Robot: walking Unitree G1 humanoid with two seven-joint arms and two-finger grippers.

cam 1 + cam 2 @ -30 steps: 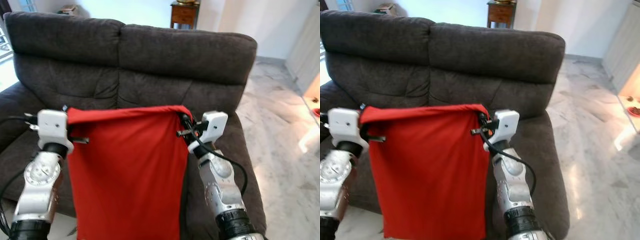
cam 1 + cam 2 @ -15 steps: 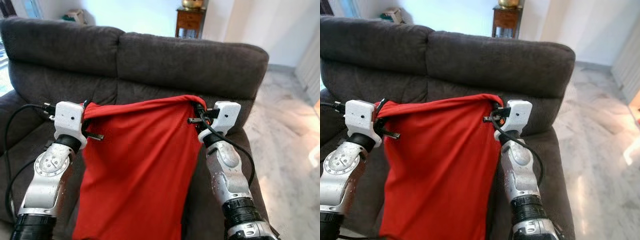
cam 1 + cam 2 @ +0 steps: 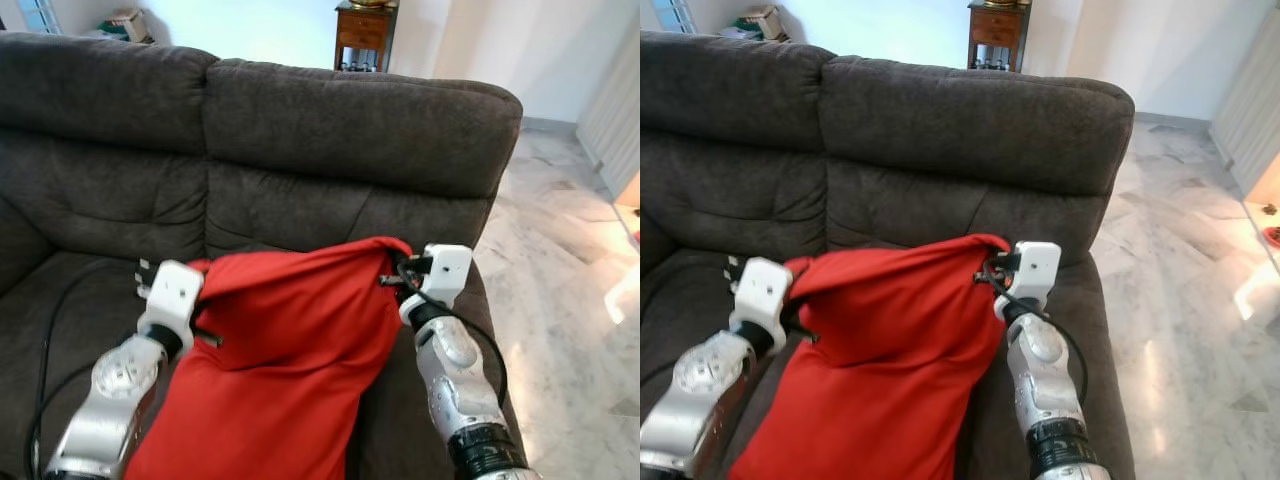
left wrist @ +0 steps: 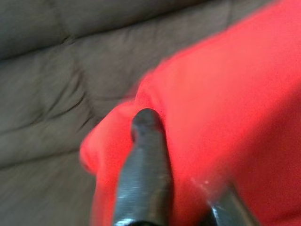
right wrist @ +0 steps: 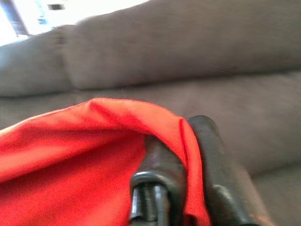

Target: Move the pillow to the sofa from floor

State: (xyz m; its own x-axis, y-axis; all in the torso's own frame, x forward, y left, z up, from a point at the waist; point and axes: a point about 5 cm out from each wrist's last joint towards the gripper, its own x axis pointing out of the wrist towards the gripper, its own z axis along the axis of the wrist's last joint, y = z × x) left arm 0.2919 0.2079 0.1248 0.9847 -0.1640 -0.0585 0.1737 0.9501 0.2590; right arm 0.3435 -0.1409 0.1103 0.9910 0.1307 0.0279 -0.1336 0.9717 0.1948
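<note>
The red pillow [image 3: 285,350] hangs between my two arms over the seat of the dark grey sofa [image 3: 330,120], its top edge sagging toward the left. My left gripper [image 3: 195,285] is shut on the pillow's upper left corner, low over the seat cushion. On the upper right corner my right gripper [image 3: 395,268] is shut, a little higher. In the left wrist view one black finger [image 4: 146,155] presses into the red cloth [image 4: 225,108]. The right wrist view has red cloth [image 5: 70,150] pinched between the two fingers [image 5: 214,160].
The sofa's two back cushions rise just behind the pillow. A marble floor [image 3: 575,270] runs along the sofa's right side. A small wooden side table [image 3: 362,30] stands behind the sofa against the far wall. My left arm's black cable [image 3: 50,320] loops in front of the left seat cushion.
Both grippers have dropped with the pillow toward the seat, the left one further, so the top edge now slants. The camera has come closer to the sofa.
</note>
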